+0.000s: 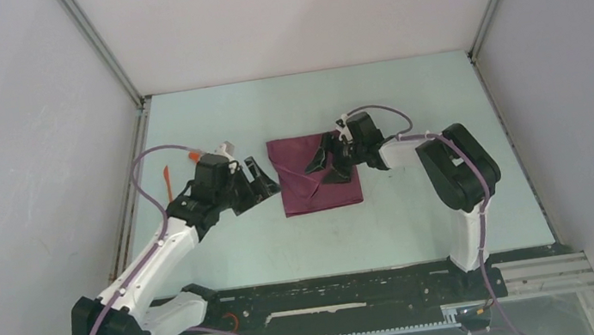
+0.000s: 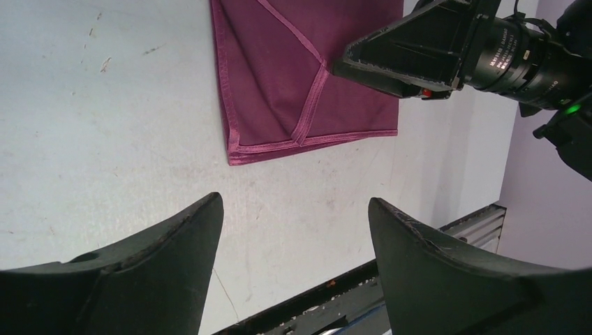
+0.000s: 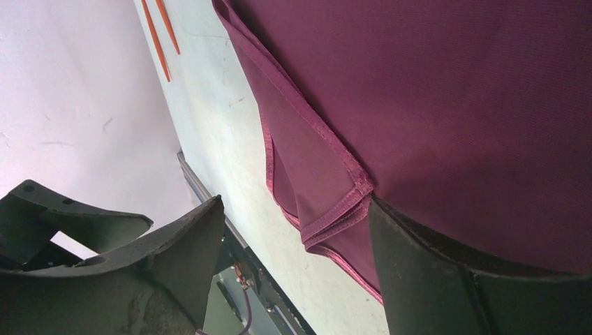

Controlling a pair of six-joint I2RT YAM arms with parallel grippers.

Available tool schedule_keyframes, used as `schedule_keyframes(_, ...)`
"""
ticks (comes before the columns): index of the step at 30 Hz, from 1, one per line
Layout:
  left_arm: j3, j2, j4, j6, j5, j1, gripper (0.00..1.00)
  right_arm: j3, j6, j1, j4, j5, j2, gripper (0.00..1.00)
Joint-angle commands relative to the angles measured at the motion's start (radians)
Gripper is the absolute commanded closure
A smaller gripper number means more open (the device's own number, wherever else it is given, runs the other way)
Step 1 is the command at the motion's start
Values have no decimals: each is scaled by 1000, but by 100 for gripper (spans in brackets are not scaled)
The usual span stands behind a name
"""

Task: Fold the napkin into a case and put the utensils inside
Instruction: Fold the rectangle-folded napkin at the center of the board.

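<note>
- A black rail (image 1: 335,288) runs along the near edge of a pale green bench (image 1: 329,241) and carries the bases of two arms.
- One dark maroon napkin (image 1: 319,197) lies flat near the middle of the bench. It is folded into several layers, and a diagonal hemmed edge crosses the top layer.
- Just left of the napkin, the left hand (image 1: 265,180) is over bare bench, fingers spread wide and released, grasping nothing.
- Over the napkin's far right part, the right hand (image 1: 325,166) is low above the cloth, fingers spread and released. It hides that part of the napkin.
- Well left of the napkin lie two thin orange utensils (image 1: 167,178). One is partly hidden behind the left arm, and their ends are too small to make out.
- Plain white walls (image 1: 290,12) enclose the bench on the left, right and far sides.
</note>
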State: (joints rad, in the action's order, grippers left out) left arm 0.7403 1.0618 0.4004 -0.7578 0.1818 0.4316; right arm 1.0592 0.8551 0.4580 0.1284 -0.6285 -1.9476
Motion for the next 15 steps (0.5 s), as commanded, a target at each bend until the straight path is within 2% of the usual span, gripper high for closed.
schedule_keyframes(1,52,-32,27,32,-20,1,17,11,36,4,80,-9,-36,18)
schedule_keyframes(15,94,-71,71,50,-44,1,17,64,39,86,107,-28,-65,19)
